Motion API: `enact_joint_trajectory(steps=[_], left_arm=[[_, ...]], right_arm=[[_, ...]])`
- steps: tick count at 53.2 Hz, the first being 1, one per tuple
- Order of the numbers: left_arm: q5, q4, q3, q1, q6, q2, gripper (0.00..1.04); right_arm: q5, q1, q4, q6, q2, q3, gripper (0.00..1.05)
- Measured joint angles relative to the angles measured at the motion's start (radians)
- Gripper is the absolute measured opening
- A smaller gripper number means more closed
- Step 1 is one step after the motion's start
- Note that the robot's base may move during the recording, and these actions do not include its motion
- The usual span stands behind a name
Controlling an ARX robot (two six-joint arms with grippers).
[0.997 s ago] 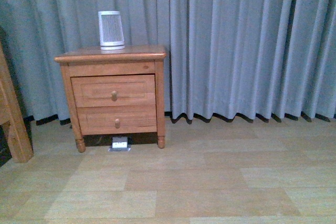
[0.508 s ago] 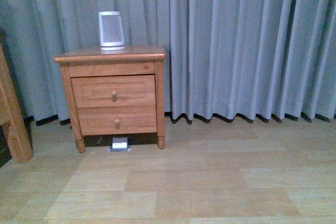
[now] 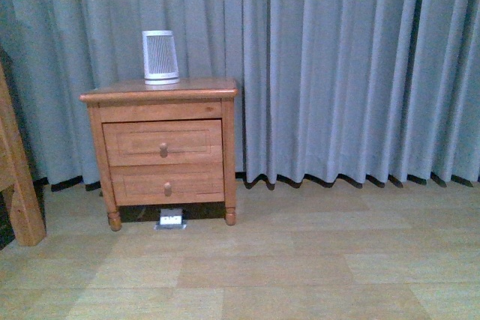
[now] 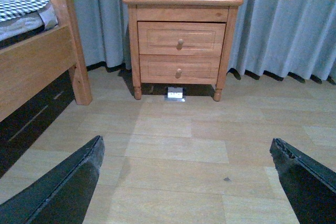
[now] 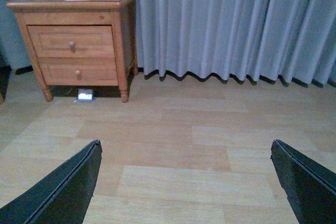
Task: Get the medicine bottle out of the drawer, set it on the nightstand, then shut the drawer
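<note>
Curtain (image 3: pixel 337 73) backs the nightstand (image 3: pixel 229 148); ribbed cylinder (image 3: pixel 160 56) on top, drawer (image 3: pixel 135 140) shut.

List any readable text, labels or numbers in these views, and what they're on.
No text can be read in any view.
Dark marks on the small white plate on the floor under the orange-brown wooden nightstand: too blurred to read.
No label shows on the white ribbed tapered cylinder on the nightstand top.

Left gripper (image 4: pixel 186 140): two matte black tapered fingers (image 4: pixel 63 190), edges scuffed pale. Right gripper (image 5: pixel 186 141): identical look.
</note>
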Motion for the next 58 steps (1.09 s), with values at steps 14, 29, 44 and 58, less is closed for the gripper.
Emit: enact_joint_trajectory(steps=[14, 29, 44, 58], left_arm=[[0.000, 0.000, 0.000, 0.000, 0.000, 0.000, 0.98], [0.000, 0.000, 0.000, 0.000, 0.000, 0.000, 0.98], [0.000, 0.000, 0.000, 0.000, 0.000, 0.000, 0.98], [0.000, 0.000, 0.000, 0.000, 0.000, 0.000, 0.98]], right_arm=[[0.000, 0.000, 0.000, 0.000, 0.000, 0.000, 0.98], [0.000, 0.000, 0.000, 0.000, 0.000, 0.000, 0.98], [0.000, 0.000, 0.000, 0.000, 0.000, 0.000, 0.98], [0.000, 0.000, 0.000, 0.000, 0.000, 0.000, 0.98]])
